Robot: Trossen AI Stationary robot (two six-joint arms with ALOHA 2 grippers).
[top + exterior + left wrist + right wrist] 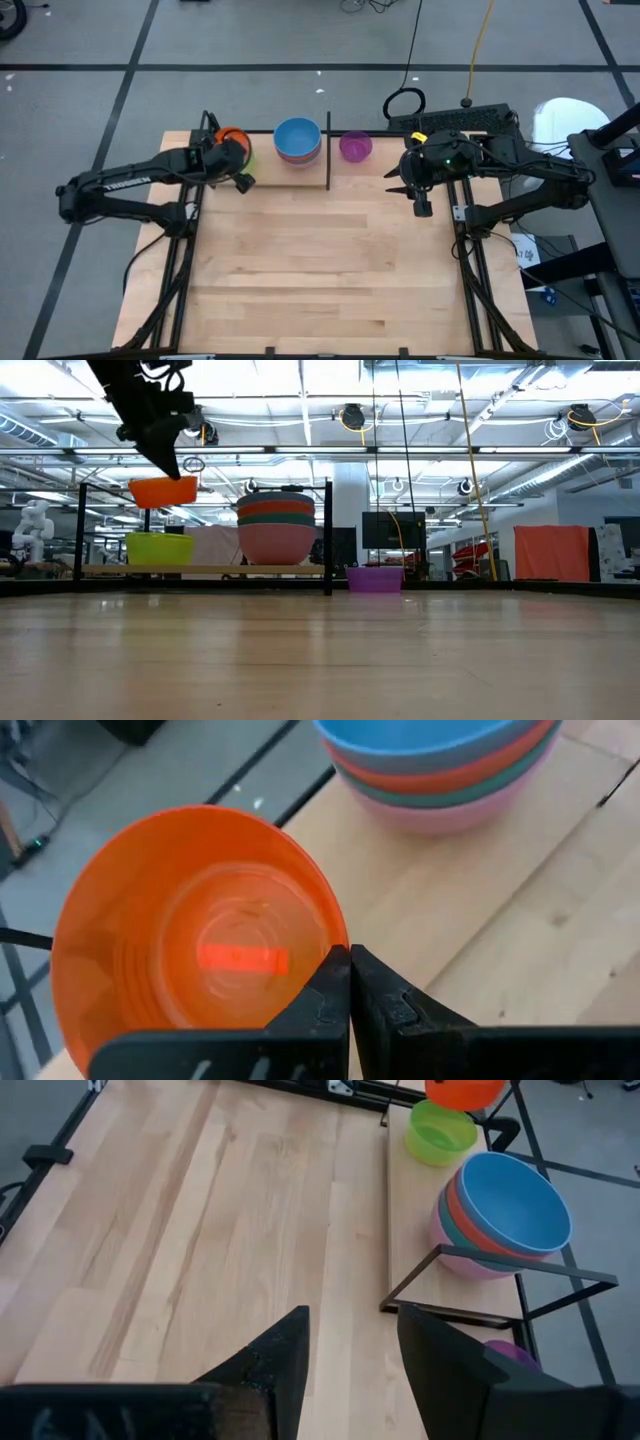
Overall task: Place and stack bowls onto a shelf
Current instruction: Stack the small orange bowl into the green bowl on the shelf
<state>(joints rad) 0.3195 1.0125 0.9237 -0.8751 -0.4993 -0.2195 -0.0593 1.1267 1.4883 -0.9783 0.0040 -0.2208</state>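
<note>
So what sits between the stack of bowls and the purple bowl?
The shelf's black upright rod stands between the stack of bowls and the purple bowl, clearest in the low view; the high view shows it too.

Bright even overhead light, soft shadows, sharp focus

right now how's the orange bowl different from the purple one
The orange bowl is held in the air by the shut left gripper, pinched at its rim above the yellow-green bowl on the shelf. The purple bowl rests on the table, free of either gripper, just outside the shelf's frame. Both sit upright and look alike in shape.
</note>
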